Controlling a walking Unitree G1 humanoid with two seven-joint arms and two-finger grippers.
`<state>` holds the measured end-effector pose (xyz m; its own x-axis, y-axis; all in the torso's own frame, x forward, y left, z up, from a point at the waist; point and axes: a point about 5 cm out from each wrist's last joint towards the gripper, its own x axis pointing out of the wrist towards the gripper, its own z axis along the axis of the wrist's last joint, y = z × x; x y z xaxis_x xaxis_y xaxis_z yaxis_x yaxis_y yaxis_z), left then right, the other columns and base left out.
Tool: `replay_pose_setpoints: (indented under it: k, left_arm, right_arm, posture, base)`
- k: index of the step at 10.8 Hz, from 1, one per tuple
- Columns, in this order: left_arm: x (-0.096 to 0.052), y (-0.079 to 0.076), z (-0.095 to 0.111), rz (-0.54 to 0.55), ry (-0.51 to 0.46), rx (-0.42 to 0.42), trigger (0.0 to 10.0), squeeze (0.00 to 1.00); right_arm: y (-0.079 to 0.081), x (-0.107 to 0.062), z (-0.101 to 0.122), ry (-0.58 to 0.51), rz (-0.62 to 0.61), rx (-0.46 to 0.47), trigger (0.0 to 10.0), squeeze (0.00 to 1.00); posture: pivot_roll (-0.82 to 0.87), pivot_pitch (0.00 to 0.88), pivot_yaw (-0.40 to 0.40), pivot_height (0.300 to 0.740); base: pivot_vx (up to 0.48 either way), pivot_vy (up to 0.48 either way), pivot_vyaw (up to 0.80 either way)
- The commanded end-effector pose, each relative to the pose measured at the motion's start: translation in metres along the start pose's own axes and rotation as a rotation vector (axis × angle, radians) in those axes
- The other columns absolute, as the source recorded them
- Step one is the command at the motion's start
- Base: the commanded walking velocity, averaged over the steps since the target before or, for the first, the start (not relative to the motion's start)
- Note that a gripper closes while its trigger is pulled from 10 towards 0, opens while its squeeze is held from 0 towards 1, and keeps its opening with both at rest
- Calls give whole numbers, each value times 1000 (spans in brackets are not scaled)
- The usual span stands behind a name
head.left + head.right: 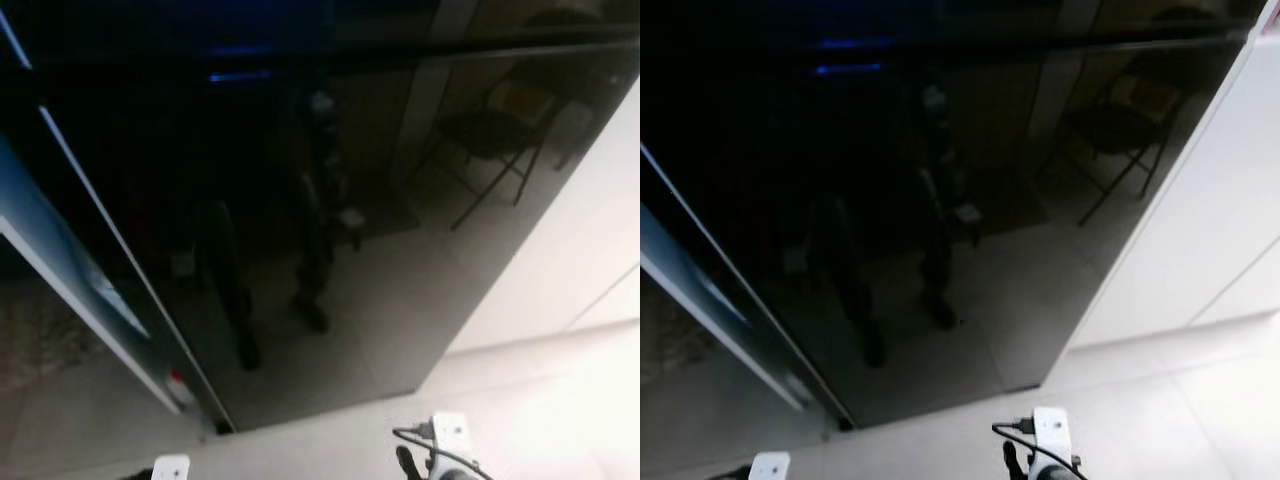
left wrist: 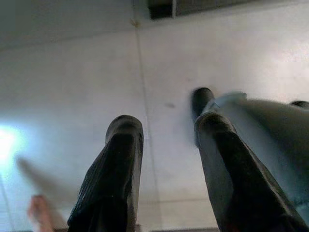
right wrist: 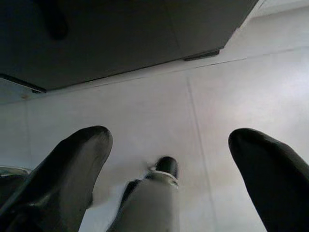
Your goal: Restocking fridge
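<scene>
A tall fridge (image 1: 330, 220) with a glossy black front stands directly before the robot, its dark door mirroring the room: a folding chair (image 1: 490, 130), pale floor tiles and the robot's own upright shape (image 1: 320, 210) show as reflections in the glass. A thin blue light (image 1: 240, 75) glows near the top of the door. At the left, a second door (image 1: 60, 270) with a pale edge stands swung outward, and the fridge's foot meets a light tiled floor (image 1: 1160, 420). A white wall or cabinet (image 1: 590, 230) flanks the fridge on the right. Both arms hang low, pointing at the floor. The left gripper (image 2: 166, 159) is released, its two black fingers (image 2: 116, 169) apart over bare tile and grasping nothing, with one of the robot's legs (image 2: 270, 130) and its dark foot just beside them. The right gripper (image 3: 169, 159) is likewise spread wide and empty above the tiles, the fridge's black base (image 3: 120, 38) ahead of it and the other leg (image 3: 154, 198) between its fingers (image 3: 72, 164).
</scene>
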<state>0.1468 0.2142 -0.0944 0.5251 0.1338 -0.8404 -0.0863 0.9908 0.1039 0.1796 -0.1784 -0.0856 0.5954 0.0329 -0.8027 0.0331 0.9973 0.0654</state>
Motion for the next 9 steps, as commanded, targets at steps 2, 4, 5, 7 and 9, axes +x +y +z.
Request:
replay_pose_setpoints:
  k: [2,4,5,7,9]
  left_arm:
    - [-1,-3,-9,-3,33,-3,10000,0]
    - [-1,-4,-8,-5,32,-7,10000,0]
    - [-1,-4,-9,-7,34,-6,10000,0]
    - [-2,-5,-11,-7,41,-3,10000,0]
    - [-2,-5,-12,-7,45,-2,10000,0]
  right_arm:
    - [-11,-2,-10,60,-144,94,10000,0]
    - [-14,-3,-14,96,-197,136,10000,0]
    - [-12,-3,-14,87,-163,132,10000,0]
    - [-11,-3,-12,56,-142,148,10000,0]
    - [-11,-3,-13,58,-174,177,10000,0]
  posture:
    - [-25,49,10,740]
    - [-12,44,9,740]
    - [-10,37,8,740]
    - [-19,26,6,740]
    - [-17,22,6,740]
  base:
    - [0,326,0]
    - [0,328,0]
    - [0,326,0]
    - [0,326,216]
    - [0,326,800]
